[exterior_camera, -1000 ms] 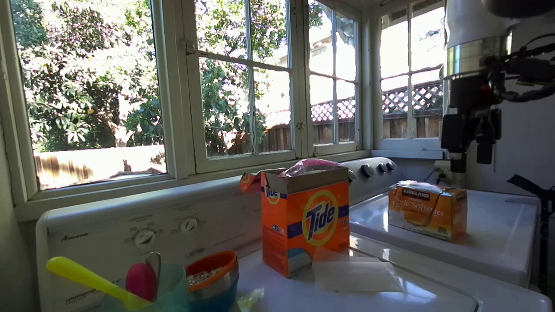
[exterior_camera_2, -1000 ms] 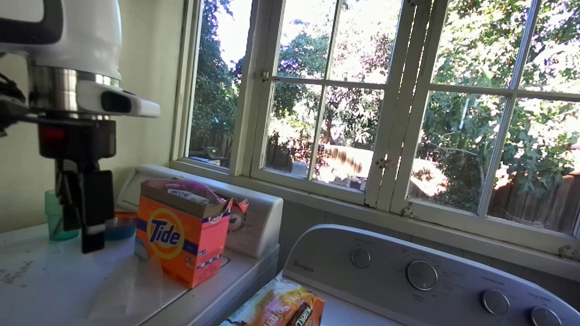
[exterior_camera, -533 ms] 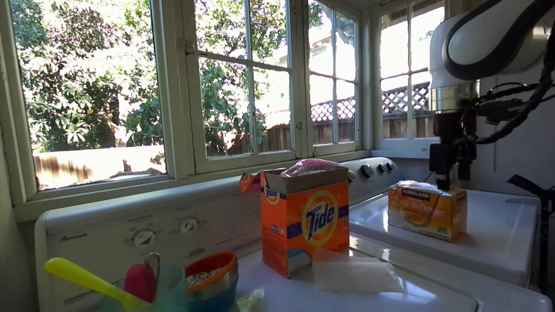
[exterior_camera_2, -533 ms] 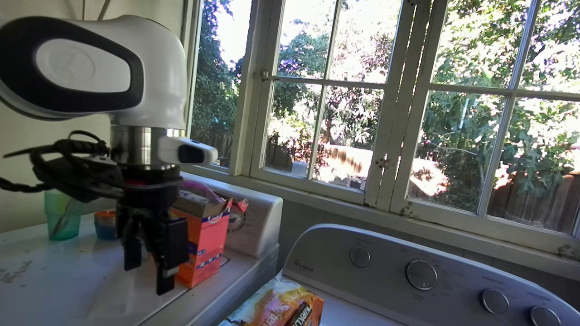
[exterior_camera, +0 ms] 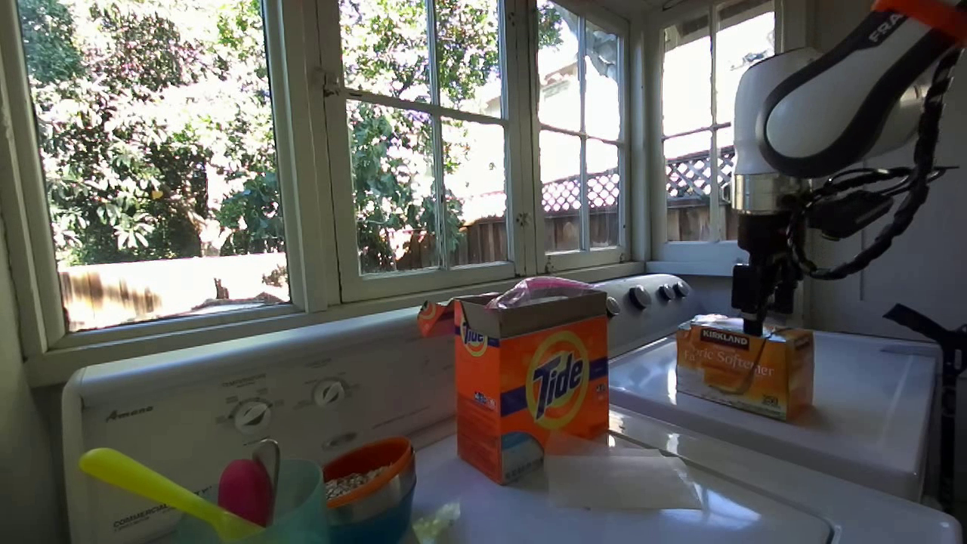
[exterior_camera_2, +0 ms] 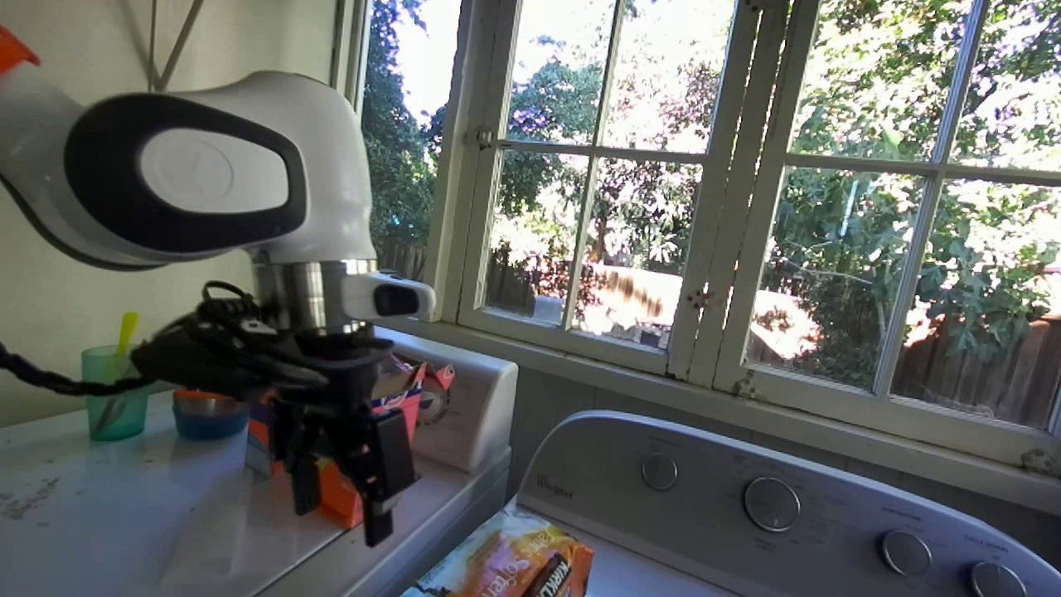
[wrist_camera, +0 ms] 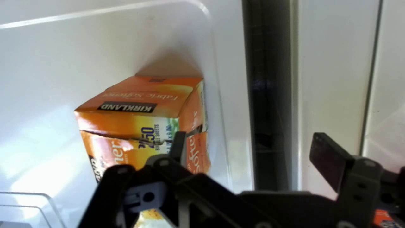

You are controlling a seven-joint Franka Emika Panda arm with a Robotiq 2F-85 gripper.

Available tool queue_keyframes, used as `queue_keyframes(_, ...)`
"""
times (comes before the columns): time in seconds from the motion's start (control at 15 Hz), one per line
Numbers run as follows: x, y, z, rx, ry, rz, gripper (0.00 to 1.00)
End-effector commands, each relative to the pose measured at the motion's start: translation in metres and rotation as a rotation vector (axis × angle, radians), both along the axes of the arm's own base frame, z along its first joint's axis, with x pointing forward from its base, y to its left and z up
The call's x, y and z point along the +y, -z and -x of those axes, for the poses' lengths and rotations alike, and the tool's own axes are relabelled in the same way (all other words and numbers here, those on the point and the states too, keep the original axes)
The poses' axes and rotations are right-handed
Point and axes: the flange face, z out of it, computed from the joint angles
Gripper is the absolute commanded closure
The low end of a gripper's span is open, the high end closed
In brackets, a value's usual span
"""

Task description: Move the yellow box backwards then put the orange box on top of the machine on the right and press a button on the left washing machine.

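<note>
The yellow Kirkland box (exterior_camera: pixel 736 370) lies on the right-hand white machine (exterior_camera: pixel 861 446). It also shows in the other views (exterior_camera_2: pixel 518 560) (wrist_camera: pixel 133 95). The orange Tide box (exterior_camera: pixel 555 385), open-topped, stands on the left machine (exterior_camera: pixel 740 506); my gripper (exterior_camera_2: pixel 342 516) partly hides it (exterior_camera_2: pixel 338 496). My gripper (exterior_camera: pixel 768 313) is open and empty, fingers down. In the wrist view, its fingers (wrist_camera: pixel 329 158) stand wide apart (wrist_camera: pixel 248 141), over the gap between machines. One finger overlaps the yellow box; whether it touches cannot be told. The left machine's panel (exterior_camera: pixel 181 415) has dials.
A teal cup (exterior_camera: pixel 302 499) with utensils and an orange-rimmed bowl (exterior_camera: pixel 378 502) stand on the left machine. A thin sheet (exterior_camera: pixel 623 483) lies by the orange box. A dark gap (wrist_camera: pixel 265 95) separates the machines. The Whirlpool panel (exterior_camera_2: pixel 605 497) and windows line the back.
My open gripper has come down, moving leftward in an exterior view and rightward in an exterior view, nearer the yellow box and the gap. Both boxes stay where they were.
</note>
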Motion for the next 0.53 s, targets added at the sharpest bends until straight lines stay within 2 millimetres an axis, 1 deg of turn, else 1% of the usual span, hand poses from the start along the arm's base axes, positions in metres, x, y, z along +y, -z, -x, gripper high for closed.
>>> queue_keyframes(0.0,-0.037,0.030,-0.042,-0.025,0.057,0.049,0.00)
queue_keyframes(0.13,-0.057,0.036,-0.059,-0.041,0.167,0.082,0.00)
queue_keyframes(0.27,-0.072,0.037,-0.070,-0.041,0.268,0.104,0.00)
queue_keyframes(0.47,-0.078,0.043,-0.088,-0.038,0.355,0.106,0.00)
